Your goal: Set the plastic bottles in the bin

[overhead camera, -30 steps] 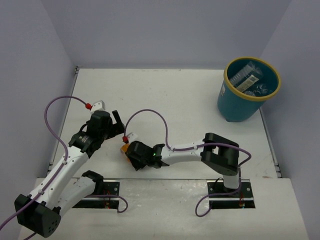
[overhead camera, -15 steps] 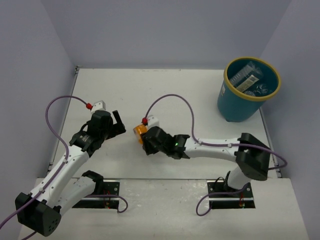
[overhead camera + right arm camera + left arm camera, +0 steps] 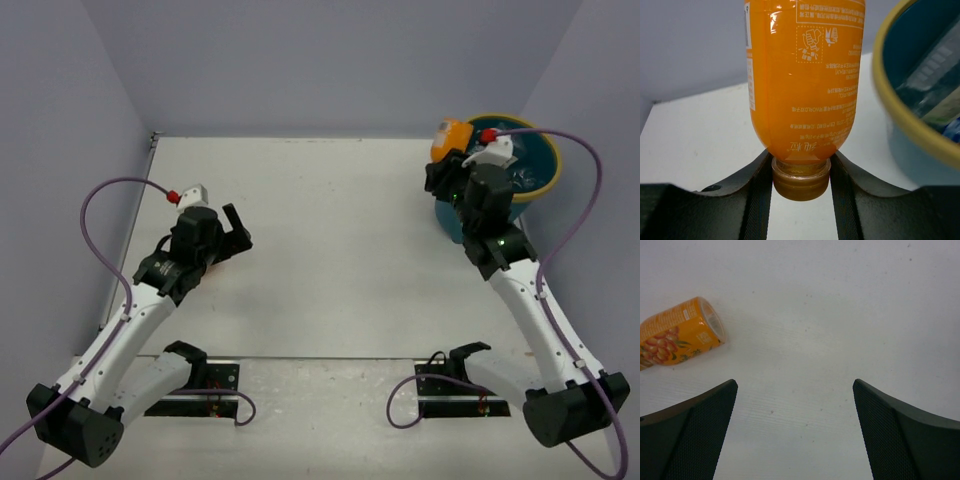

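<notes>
My right gripper point(image 3: 452, 170) is shut on the neck of an orange bottle point(image 3: 450, 137), held up beside the left rim of the teal bin point(image 3: 548, 163). In the right wrist view the fingers clamp the neck point(image 3: 801, 172) below the orange body point(image 3: 805, 75), with the yellow rim point(image 3: 892, 107) just to the right. Clear bottles point(image 3: 935, 82) lie inside the bin. My left gripper point(image 3: 232, 235) is open and empty over the left of the table. An orange can point(image 3: 677, 332) lies on its side ahead and left of its fingers point(image 3: 900, 430); it does not show in the top view.
The white table point(image 3: 330, 230) is walled by grey panels at the back and both sides. The bin stands in the far right corner. Purple cables loop from both arms.
My right arm has swung from the near middle of the table to the far right, carrying the orange bottle up to the bin's rim. My left arm has barely shifted.
</notes>
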